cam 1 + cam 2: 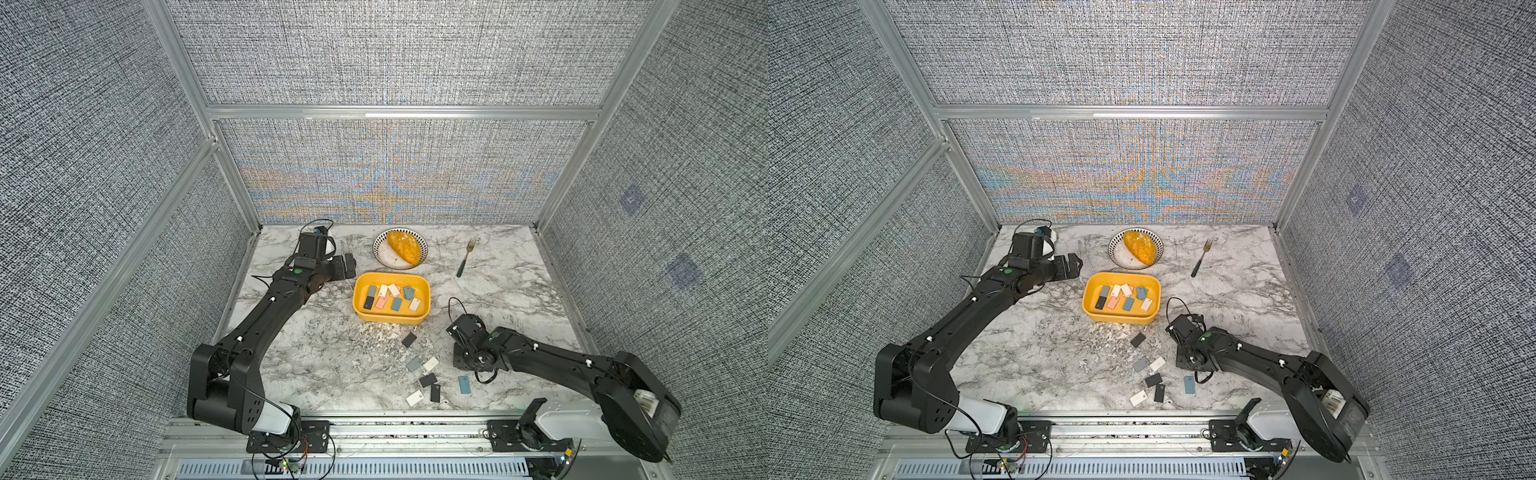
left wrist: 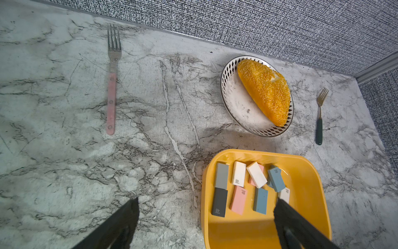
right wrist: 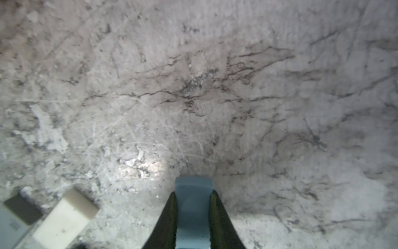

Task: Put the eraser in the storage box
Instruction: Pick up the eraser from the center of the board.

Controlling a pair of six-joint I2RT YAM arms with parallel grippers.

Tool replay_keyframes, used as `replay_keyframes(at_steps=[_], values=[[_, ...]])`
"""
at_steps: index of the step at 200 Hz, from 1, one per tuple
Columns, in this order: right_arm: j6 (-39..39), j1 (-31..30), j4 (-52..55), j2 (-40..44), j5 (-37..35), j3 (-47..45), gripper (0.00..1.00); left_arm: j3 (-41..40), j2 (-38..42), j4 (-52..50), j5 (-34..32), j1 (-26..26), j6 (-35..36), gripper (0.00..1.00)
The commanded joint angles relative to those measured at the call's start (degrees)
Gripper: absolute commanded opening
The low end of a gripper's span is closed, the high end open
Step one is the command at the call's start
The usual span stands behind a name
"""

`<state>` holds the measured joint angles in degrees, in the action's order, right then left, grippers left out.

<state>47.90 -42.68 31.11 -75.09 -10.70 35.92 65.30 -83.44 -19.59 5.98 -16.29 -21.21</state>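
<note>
My right gripper (image 3: 193, 194) is shut on a blue eraser (image 3: 192, 207), low over the marble table. In both top views this gripper (image 1: 464, 353) points down to the right of the loose erasers, its fingers hidden under the wrist. The yellow storage box (image 1: 390, 319) (image 1: 1121, 319) sits mid-table with several erasers lying inside it. My left gripper (image 1: 348, 266) (image 2: 207, 201) hovers open by the box's far left corner, holding nothing. Several more erasers lie on the table in front of the box, among them a black one (image 1: 409, 339) and a blue one (image 1: 464, 385).
Behind the box, a patterned-rim plate (image 1: 383, 259) carries a bread roll (image 1: 403, 247). A green-handled fork (image 1: 465, 259) lies to the plate's right. A pink-handled fork (image 2: 111, 101) shows only in the left wrist view. Fabric walls close in three sides.
</note>
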Motion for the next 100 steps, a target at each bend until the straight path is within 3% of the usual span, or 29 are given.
replay_keyframes(at_steps=[1,100], values=[[-0.86,0.03,1.45,0.18,-1.37,1.74,0.22,0.18,0.14,0.79,-0.18,0.04,0.53,1.0],[-8.25,0.31,3.58,-5.21,-5.76,18.61,0.21,0.27,0.86,0.35,-0.09,0.05,0.47,1.0]])
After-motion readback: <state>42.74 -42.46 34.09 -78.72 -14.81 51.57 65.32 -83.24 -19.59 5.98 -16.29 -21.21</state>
